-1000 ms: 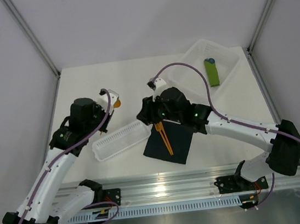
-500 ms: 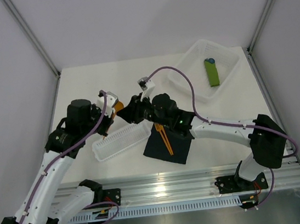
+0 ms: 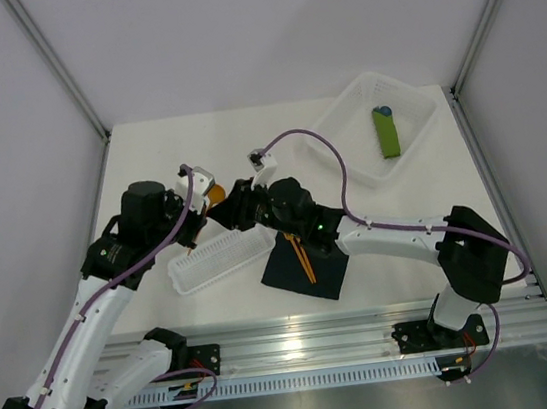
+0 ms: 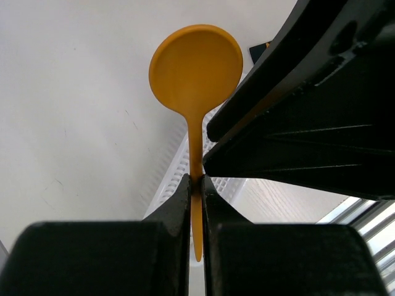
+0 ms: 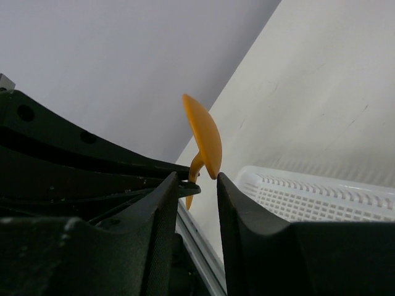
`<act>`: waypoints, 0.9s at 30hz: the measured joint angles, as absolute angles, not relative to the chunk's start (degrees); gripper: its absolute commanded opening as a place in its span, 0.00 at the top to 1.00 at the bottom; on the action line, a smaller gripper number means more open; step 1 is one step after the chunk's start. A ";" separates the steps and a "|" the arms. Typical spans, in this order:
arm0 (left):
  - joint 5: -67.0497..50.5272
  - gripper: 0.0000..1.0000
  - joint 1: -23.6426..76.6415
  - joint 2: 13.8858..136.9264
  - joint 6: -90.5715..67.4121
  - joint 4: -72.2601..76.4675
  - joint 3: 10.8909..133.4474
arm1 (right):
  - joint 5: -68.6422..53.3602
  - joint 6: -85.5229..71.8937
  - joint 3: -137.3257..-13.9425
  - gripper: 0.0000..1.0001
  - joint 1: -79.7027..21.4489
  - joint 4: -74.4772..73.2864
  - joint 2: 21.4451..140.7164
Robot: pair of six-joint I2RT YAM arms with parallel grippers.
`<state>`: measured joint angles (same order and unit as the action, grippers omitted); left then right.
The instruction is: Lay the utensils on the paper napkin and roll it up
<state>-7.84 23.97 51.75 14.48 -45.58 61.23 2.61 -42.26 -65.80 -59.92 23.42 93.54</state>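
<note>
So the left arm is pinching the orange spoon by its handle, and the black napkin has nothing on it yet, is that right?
Not quite. The jaws of the left arm do pinch the spoon by its handle, but the napkin is not bare: orange cutlery already lies on it, as the top view shows.

Table (image 3: 145, 151), near centre: the paper napkin (image 3: 318, 274) lies flat, with two utensils (image 3: 301, 254) side by side on it. A slotted tray (image 3: 218, 257) lies just left of the napkin, its right end at the napkin's far corner; contact cannot be told. Far right: a bin (image 3: 350, 134) with a rolled bundle (image 3: 386, 132) inside. Behind the tray, a spoon (image 4: 195, 65) is off the table, its handle pinched in the left gripper (image 4: 196, 185). The right gripper (image 5: 197, 182) is just short of the spoon's neck.
</note>
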 measured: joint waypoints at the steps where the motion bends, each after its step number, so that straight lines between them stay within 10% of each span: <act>1: -7.92 0.99 23.97 51.75 14.46 -45.58 61.23 | 2.63 -42.59 -65.87 0.67 -59.92 23.73 93.86; 17: -9.37 0.99 23.64 51.75 14.68 -45.36 61.19 | -2.92 -45.36 -66.74 1.00 -58.22 27.81 97.08; 23: -12.84 0.38 23.62 51.75 17.37 -48.12 61.28 | -7.33 -42.39 -64.84 1.00 -56.73 29.71 96.90; 27: -15.53 0.22 23.70 51.72 19.31 -53.21 63.13 | -9.45 -36.91 -62.59 1.00 -55.11 26.68 94.17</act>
<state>-15.53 23.70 51.72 19.31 -53.21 63.13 -9.45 -36.91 -62.59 -55.11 26.68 94.17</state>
